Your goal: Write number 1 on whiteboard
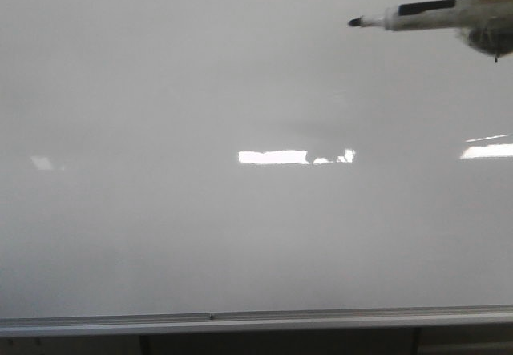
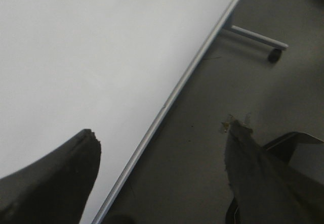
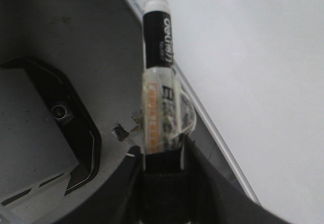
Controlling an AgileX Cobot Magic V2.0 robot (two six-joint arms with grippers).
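The whiteboard point(image 1: 160, 90) fills the front view, glossy white-grey, with a silver frame rail point(image 1: 240, 319) along its lower edge. No number 1 shows on it. A black-and-white marker point(image 1: 425, 10) reaches in from the upper right, and its black tip point(image 1: 353, 22) points left over the board. I cannot tell whether the tip touches. My right gripper point(image 3: 162, 153) is shut on the marker point(image 3: 158, 57), whose barrel is wrapped in clear tape. My left gripper point(image 2: 162, 130) is open and empty, straddling the board's rail point(image 2: 167, 102). It is out of the front view.
Bright rectangular light reflections point(image 1: 272, 157) lie mid-board and at its right. Below the board is dark grey floor point(image 2: 212, 173), with a stand leg and caster point(image 2: 273, 54). A black-framed grey unit point(image 3: 61, 113) sits on the floor in the right wrist view.
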